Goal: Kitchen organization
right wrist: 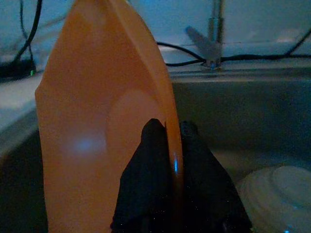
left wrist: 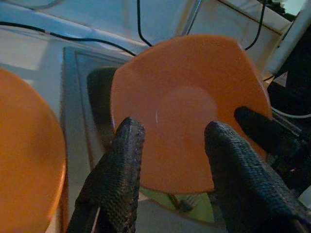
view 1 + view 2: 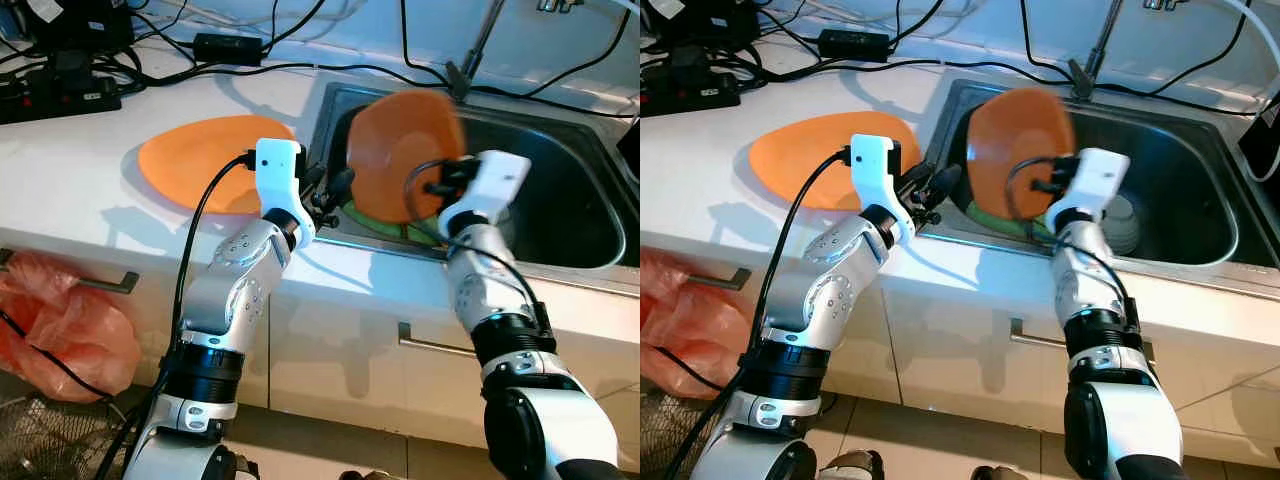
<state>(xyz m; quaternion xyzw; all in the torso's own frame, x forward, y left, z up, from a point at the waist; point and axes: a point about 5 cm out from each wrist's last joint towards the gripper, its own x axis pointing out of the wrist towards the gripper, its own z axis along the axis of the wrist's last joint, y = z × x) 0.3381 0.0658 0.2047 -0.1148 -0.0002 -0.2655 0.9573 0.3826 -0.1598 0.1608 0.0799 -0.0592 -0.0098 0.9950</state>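
The right gripper [image 1: 167, 145] pinches an orange plate [image 3: 400, 155] by its rim, upright over the sink [image 3: 560, 180] near its left edge. The left gripper [image 2: 170, 145], fingers spread, waits beside it. That thin edge pinch could slip, dropping the plate onto the green dish [image 1: 272, 194] below.

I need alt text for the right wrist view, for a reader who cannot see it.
The right gripper pinches the rim of an upright orange plate above the steel sink. A white dish lies in the sink, and a faucet stands behind.
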